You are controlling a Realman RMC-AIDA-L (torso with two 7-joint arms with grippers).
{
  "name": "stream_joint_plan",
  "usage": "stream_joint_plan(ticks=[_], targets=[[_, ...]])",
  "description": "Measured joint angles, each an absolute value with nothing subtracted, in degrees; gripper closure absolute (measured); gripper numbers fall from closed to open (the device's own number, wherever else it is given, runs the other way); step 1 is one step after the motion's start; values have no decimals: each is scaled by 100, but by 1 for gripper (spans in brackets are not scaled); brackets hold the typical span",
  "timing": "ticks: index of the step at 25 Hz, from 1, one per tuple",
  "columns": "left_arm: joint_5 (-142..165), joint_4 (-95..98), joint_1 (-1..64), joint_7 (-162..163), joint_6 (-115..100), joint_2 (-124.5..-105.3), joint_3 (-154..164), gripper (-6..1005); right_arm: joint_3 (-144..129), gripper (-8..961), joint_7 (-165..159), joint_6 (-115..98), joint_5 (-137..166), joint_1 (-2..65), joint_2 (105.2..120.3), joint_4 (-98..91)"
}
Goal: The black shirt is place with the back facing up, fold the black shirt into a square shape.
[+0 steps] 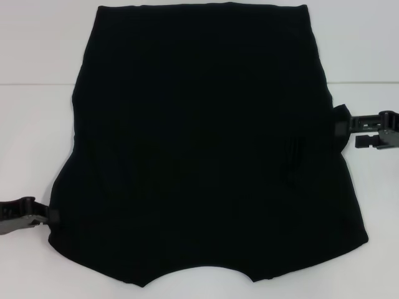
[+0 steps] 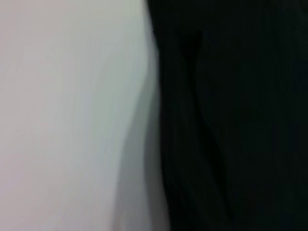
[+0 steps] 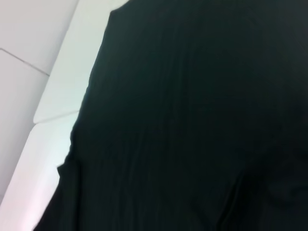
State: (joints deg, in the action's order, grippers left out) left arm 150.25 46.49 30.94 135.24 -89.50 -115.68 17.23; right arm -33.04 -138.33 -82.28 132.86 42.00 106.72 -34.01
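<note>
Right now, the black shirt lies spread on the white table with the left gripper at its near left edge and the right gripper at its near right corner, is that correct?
Not quite. The black shirt is spread on the white table, and the left gripper is at its near left edge. But in the head view the right gripper is partway up the right edge, not at the near right corner.

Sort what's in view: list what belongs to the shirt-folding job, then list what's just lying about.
Belongs to the job:
black shirt, spread flat
left gripper, at the shirt's left edge
right gripper, at its right edge

Lying about:
nothing; only the white table underneath
</note>
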Motion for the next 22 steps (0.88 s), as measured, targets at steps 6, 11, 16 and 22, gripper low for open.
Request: stream_joint_plan(ticks=[6, 11, 16, 22], targets=[[14413, 4581, 3132, 13052, -9531, -11513, 1658, 972, -3330, 102, -13833, -8618, 13739, 4196, 10562, -3403], [14356, 4502, 3231, 13072, -9450, -11476, 1665, 971, -3332, 102, -13834, -9026, 14294, 4081, 10520, -3535], [14384, 4291, 3346, 13098, -9207, -11407, 1665, 971, -3341, 101, -13772, -9168, 14584, 3979, 10530, -3572], [14369, 4280, 3396, 13107, -9165, -11395, 1676, 971, -3350, 101, -13511, -9126, 14814, 3977, 10705, -3535]])
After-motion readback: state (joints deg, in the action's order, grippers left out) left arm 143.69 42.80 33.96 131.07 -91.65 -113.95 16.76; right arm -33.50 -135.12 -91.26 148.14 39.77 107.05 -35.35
